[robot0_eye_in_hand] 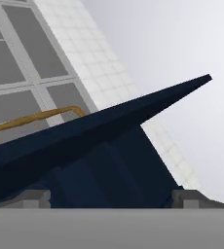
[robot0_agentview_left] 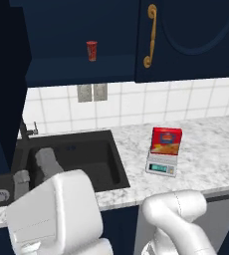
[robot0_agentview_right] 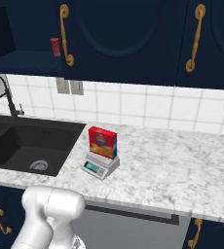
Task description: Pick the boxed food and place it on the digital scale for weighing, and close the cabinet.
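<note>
**A:** Where do you stand on the job?

**B:** Start with the big dark navy wall cabinet (robot0_agentview_left: 81,40): its left door (robot0_agentview_left: 7,84) hangs open, edge-on at the left of the left base view, and the bay behind it shows its shelf. That is the step you have in hand, I'd say. In the hand view a navy door edge (robot0_eye_in_hand: 109,131) with a curved gold handle (robot0_eye_in_hand: 36,116) lies right in front of your claw (robot0_eye_in_hand: 112,197), whose two grey tips stand wide apart with nothing between them.

**A:** And the carton?

**B:** Already done, by the look of it. Below the cabinet, on the white marbled table (robot0_agentview_left: 206,149), the small red carton with the yellow-orange food picture (robot0_agentview_left: 166,141) stands upright on the flat silver-grey scale (robot0_agentview_left: 162,166).

**A:** What does the next move call for?

**B:** A push on the door's face, swinging it towards the closed door (robot0_agentview_left: 196,35) beside it.

**A:** Anything left inside?

**B:** One small red cup (robot0_agentview_left: 91,51) on the cabinet's shelf. The black sink (robot0_agentview_left: 81,154), below the open bay, holds nothing I can make out.
</note>
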Robot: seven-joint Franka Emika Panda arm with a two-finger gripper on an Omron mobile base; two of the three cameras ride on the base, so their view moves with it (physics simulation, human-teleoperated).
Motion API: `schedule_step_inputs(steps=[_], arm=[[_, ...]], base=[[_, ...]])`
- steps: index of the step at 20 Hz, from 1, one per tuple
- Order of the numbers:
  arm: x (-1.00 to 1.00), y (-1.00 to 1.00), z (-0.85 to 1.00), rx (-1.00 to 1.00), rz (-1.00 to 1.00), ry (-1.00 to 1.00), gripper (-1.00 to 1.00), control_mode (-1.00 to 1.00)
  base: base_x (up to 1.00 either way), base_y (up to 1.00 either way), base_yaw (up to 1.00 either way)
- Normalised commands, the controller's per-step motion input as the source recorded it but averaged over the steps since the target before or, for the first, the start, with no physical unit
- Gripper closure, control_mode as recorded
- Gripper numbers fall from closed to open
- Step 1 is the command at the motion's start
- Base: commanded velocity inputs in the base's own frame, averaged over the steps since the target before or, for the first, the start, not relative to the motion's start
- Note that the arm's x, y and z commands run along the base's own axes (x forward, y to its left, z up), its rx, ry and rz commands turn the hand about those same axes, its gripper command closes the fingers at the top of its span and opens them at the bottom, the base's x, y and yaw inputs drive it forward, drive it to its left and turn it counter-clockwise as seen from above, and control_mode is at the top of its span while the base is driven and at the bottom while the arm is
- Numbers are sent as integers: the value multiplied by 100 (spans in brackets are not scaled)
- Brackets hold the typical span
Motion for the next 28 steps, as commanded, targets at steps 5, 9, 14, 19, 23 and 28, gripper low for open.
schedule_step_inputs(steps=[5,9,14,19,23,28], arm=[[-9,75,0,4,-22,0,-100,-100],[4,85,-7,4,-20,1,-100,-100],[53,82,-40,0,-15,0,-100,-100],[79,72,-44,-3,-14,1,-100,-100],[100,20,-56,-5,-9,0,-100,-100],[87,-9,-86,0,-1,-3,-100,-100]], base=[[0,0,0],[0,0,0],[0,0,0],[0,0,0],[0,0,0],[0,0,0]])
